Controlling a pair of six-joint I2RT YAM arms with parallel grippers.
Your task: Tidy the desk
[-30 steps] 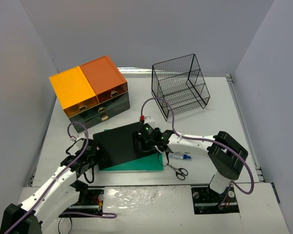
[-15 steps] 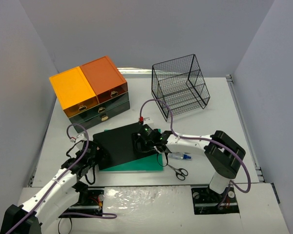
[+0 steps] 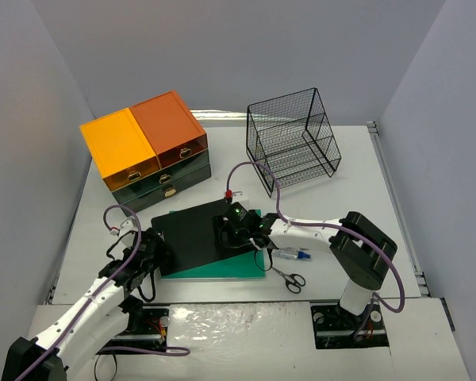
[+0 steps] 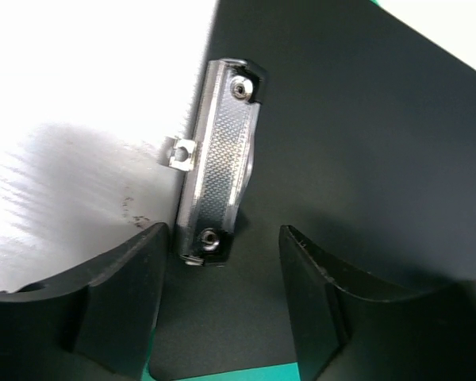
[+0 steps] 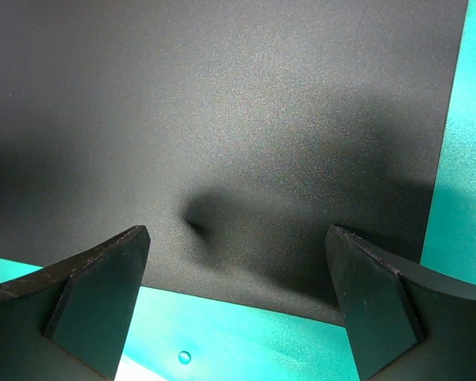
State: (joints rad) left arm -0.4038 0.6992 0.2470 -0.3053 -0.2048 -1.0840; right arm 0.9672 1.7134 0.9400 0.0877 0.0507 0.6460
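The white desk [image 3: 357,198] is ringed by grey walls. Near its front edge a clipboard [image 3: 192,230] lies on a green board [image 3: 230,270]. The left gripper [image 4: 222,234] is spread astride the clip [image 4: 220,159]; the right gripper [image 5: 238,230] is held apart over the clipboard. If the clip is only grazed, the clipboard could be skidded off the board.

You've got one drawer unit [image 3: 147,151], one wire basket [image 3: 293,147], one black clipboard [image 3: 189,234], one green board [image 3: 222,269], one pair of scissors [image 3: 289,278] (plus one small blue-and-white item [image 3: 294,255]).
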